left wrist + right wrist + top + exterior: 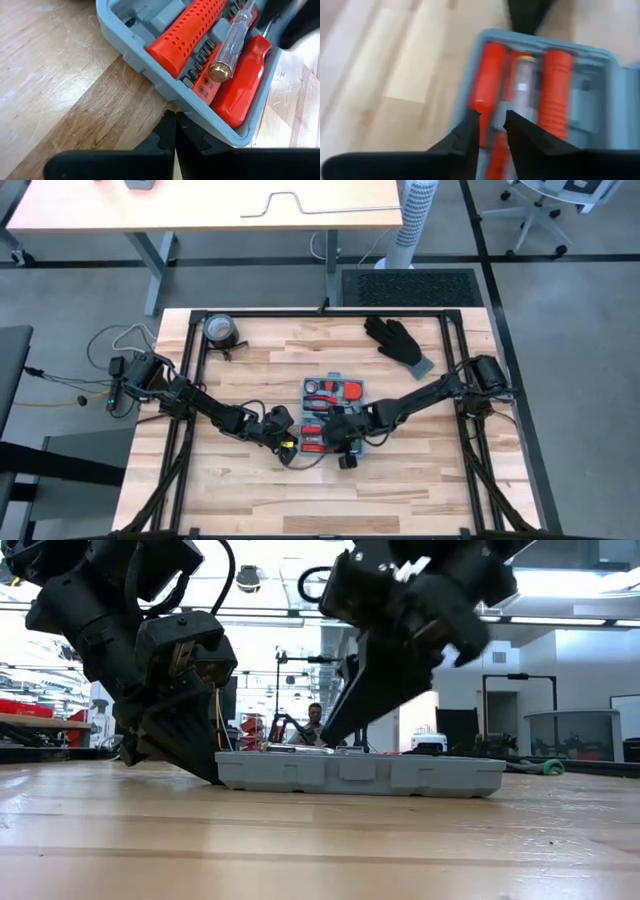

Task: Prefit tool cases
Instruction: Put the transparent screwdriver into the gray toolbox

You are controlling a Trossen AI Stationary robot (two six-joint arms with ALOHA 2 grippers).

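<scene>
The light-blue tool case (335, 412) lies open and flat on the wooden table, with red-handled tools and a clear-handled screwdriver (232, 42) in its grey slots. My left gripper (290, 438) is shut, low at the table, at the case's left near side. My right gripper (338, 430) reaches into the case's near half from the right. Its fingers (475, 125) stand a little apart over a red handle (487, 75) beside the clear screwdriver (522, 85). My left gripper has its shut fingertips (169, 120) against the case's outer side wall (150, 80), near a corner. It comes slanting down from the table's left, and in the low view it meets the case's end (222, 768) at table height. The case lies flat. Whether my right gripper touches a tool, I cannot tell.
A black glove (398, 343) lies at the far right of the table and a roll of tape (220, 330) at the far left corner. A black frame (320, 313) runs round the table's edge. A person (315, 725) shows far off in the room behind.
</scene>
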